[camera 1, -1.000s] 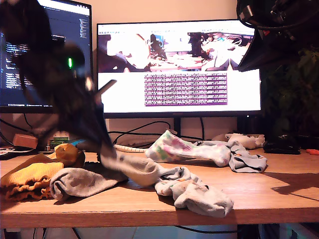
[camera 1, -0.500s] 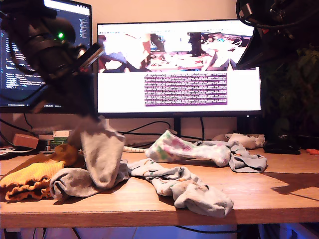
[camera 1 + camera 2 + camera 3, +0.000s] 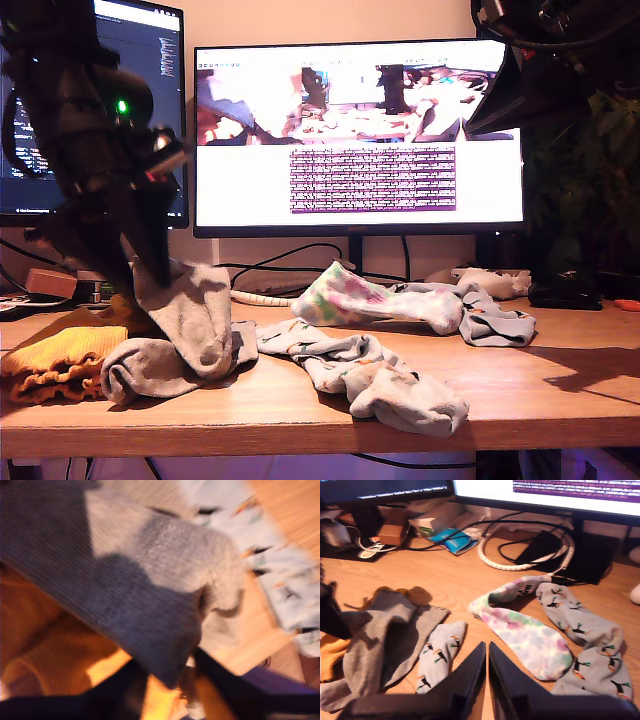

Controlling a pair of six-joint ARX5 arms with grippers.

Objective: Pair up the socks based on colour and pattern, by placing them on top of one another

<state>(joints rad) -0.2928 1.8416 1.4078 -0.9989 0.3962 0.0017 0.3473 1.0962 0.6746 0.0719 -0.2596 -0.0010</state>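
In the exterior view my first gripper (image 3: 140, 268) hangs over the table's left part, shut on a plain grey sock (image 3: 195, 315). That sock drapes down onto a second grey sock (image 3: 145, 372). A mustard-yellow sock (image 3: 60, 360) lies beside them. The first wrist view shows the grey sock (image 3: 165, 570) at the jaws above the mustard sock (image 3: 55, 650). A tie-dye sock (image 3: 350, 298) and printed pale socks (image 3: 400, 390) (image 3: 490, 322) lie mid-table. My second gripper (image 3: 487, 665) is shut and empty, high above the tie-dye sock (image 3: 530, 640) and a printed sock (image 3: 442, 650).
Two monitors (image 3: 360, 135) stand behind the table, with cables (image 3: 520, 535) and small boxes (image 3: 395, 530) at their feet. A white controller (image 3: 480, 280) and a black object (image 3: 565, 292) sit at the back on the exterior view's right. The table's front edge (image 3: 300, 430) is near.
My first gripper lifted the grey sock off the table and carried it toward the exterior view's left; it now hangs lower, draped over the other grey sock. The second arm barely moved.
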